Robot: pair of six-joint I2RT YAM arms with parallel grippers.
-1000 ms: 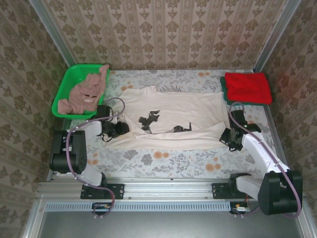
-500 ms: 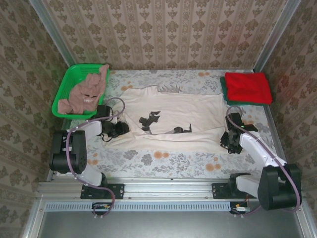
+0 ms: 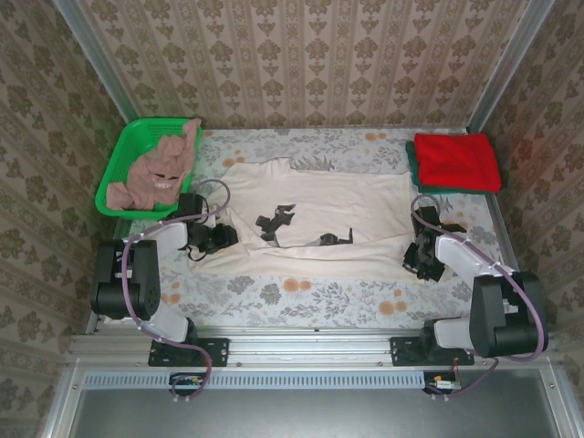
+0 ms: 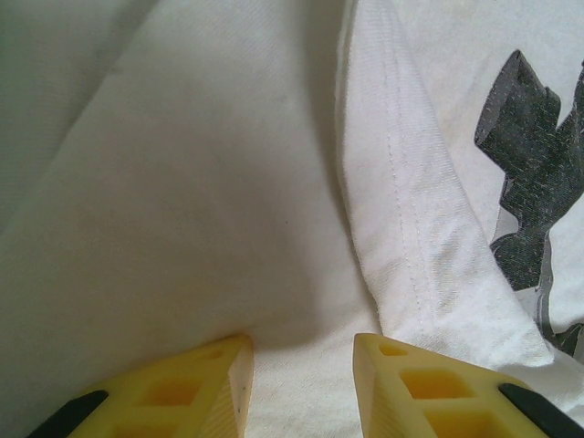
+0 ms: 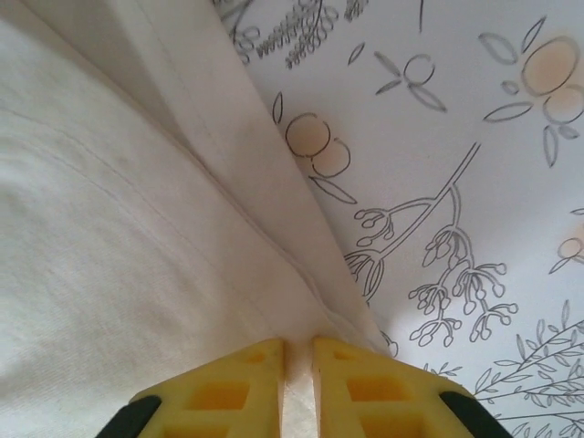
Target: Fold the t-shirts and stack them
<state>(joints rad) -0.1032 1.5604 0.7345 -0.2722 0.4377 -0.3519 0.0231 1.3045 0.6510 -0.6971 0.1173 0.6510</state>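
The step in hand looks like the first lengthwise fold of the cream t-shirt (image 3: 365, 196), which lies with its near side folded over towards the middle, collar end to the left, across the middle of the flowered tablecloth (image 5: 456, 182); both arms are down at its near edge, one at each end; the right gripper (image 5: 298, 351) has its yellow fingers almost together with a thin sliver of the stitched hem (image 5: 274, 228) pinched between them at the near right corner; the left gripper (image 4: 303, 351) sits on the left end, jaws a moderate gap apart, with the cloth lying flat beneath them, so it does not appear to hold the shirt

The next move, as I judge it, calls for lifting both ends together and carrying the near edge towards the far one, level and at the same pace, so the long panel does not sag or twist between the grips

The cloth is soft matte knit, limp, creasing in broad shallow folds, with a double line of stitching along the hem; a jagged black print (image 3: 276, 219) marks its middle; farther off, at the far right, the red t-shirt (image 3: 456, 160) lies folded into a neat rectangle on a dark green t-shirt (image 3: 411, 166), of which an edge peeps out; at the far left the pink-brown t-shirt (image 3: 155, 173) is crumpled in the green mesh basket (image 3: 123, 151), rigid plastic
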